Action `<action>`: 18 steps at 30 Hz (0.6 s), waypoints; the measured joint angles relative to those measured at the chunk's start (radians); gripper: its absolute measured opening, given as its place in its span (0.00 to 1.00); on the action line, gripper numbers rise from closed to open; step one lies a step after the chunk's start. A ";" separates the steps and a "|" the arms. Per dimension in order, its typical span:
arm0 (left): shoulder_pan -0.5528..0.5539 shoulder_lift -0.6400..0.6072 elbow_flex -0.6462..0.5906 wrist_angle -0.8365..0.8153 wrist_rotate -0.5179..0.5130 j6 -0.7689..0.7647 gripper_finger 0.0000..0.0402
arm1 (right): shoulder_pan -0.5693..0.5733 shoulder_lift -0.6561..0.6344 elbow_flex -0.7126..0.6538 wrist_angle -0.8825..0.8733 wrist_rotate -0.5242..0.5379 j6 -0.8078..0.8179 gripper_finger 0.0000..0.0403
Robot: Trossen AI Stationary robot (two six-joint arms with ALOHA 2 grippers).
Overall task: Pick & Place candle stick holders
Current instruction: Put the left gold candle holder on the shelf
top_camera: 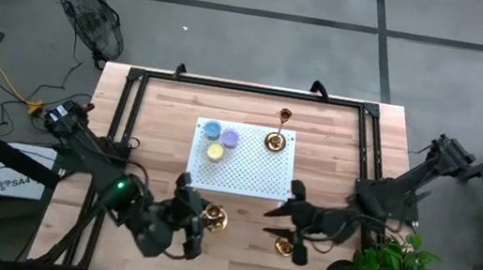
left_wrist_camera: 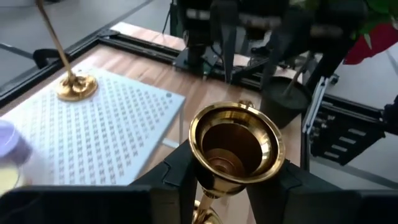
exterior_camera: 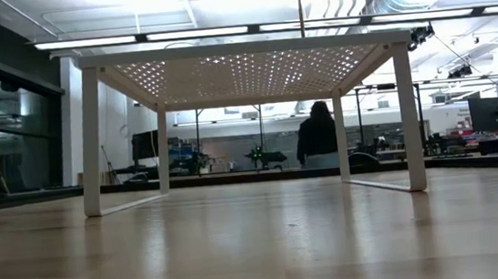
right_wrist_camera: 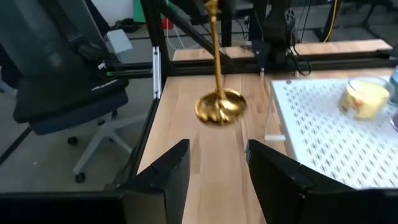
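From above, three candles (top_camera: 219,139) (blue, purple, yellow) sat at the white tray's (top_camera: 254,177) far left corner, one holder (top_camera: 276,140) at its far right. The left gripper (top_camera: 193,215) gripped a second holder (top_camera: 213,215) near the table's (top_camera: 234,257) front edge. In the right wrist view, the right gripper (right_wrist_camera: 218,163) stood open, empty.
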 joint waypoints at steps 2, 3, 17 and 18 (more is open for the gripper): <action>0.023 0.000 0.000 0.032 0.024 0.032 0.27 | -0.015 0.031 0.000 0.058 -0.006 -0.024 0.38; 0.033 0.000 0.000 0.046 0.035 0.047 0.27 | -0.022 0.047 0.000 0.092 -0.009 -0.037 0.38; 0.082 0.000 0.000 0.149 0.088 0.173 0.28 | -0.143 0.165 0.000 0.404 -0.056 -0.134 0.38; 0.082 0.000 0.000 0.149 0.087 0.173 0.28 | -0.151 0.167 0.000 0.418 -0.069 -0.133 0.38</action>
